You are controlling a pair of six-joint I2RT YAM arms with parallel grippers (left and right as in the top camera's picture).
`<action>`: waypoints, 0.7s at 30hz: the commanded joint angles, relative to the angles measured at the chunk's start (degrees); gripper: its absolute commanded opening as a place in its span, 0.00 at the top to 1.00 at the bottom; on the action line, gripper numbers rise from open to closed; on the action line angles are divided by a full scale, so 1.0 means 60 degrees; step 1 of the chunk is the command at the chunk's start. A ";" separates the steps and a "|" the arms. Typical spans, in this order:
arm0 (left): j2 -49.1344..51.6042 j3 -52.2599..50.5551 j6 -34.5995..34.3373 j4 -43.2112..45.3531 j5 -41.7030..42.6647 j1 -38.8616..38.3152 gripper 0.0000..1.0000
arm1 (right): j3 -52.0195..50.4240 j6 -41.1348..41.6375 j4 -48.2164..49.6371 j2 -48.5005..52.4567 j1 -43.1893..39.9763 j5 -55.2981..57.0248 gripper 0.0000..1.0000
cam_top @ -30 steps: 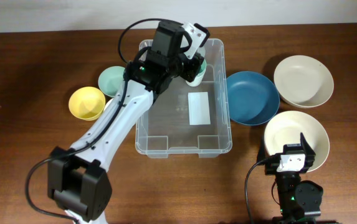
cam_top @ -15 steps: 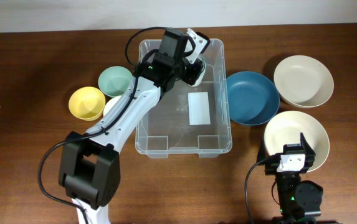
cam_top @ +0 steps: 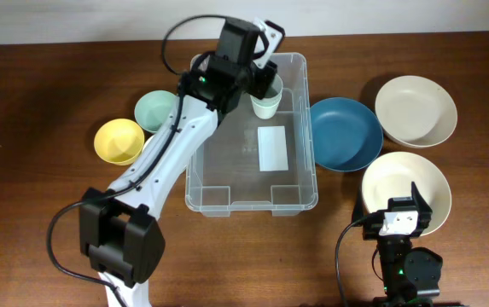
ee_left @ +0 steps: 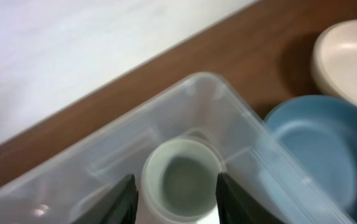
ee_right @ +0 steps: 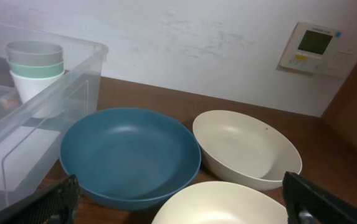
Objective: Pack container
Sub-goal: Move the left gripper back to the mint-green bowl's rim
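The container point(cam_top: 227, 170) sat mid-bench, nearer the far edge. Packing had only begun, by my reckoning. All I could see inside it were the nested cups point(cam_top: 266, 106), upright in the corner toward the far and right edges of the bench, and the white label point(cam_top: 273, 147) on its base.

My left tool point(ee_left: 177, 202) hung over those cups, with its fingers point(ee_left: 126, 200) part open above the stack. They had let go of the cups.

My right tool point(ee_right: 181, 210) was near the front edge, spread wide with nothing in it.

The rest lay out on the bench point(cam_top: 56, 213). The blue bowl point(cam_top: 344, 132) was just beside the container's right wall. The far cream bowl point(cam_top: 415, 111) and the near cream bowl point(cam_top: 406, 192) lay toward the right edge. The green bowl point(cam_top: 157, 111) and the yellow bowl point(cam_top: 119, 141) were on the left side. If those belonged in the container, most of the job was left.
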 commanded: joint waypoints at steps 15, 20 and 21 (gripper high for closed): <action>-0.1574 0.0831 -0.2739 -0.4554 -0.2055 0.3042 0.45 | -0.0051 0.0007 -0.0047 -0.0055 -0.0066 0.0149 0.01; -0.1060 0.0831 -0.2619 -0.4495 -0.0586 0.4353 0.39 | -0.0051 0.0007 -0.0047 -0.0055 -0.0066 0.0149 0.01; -0.0940 0.0831 -0.2597 -0.4477 -0.0590 0.4513 0.39 | -0.0051 0.0011 -0.0051 -0.0055 -0.0066 0.0149 0.01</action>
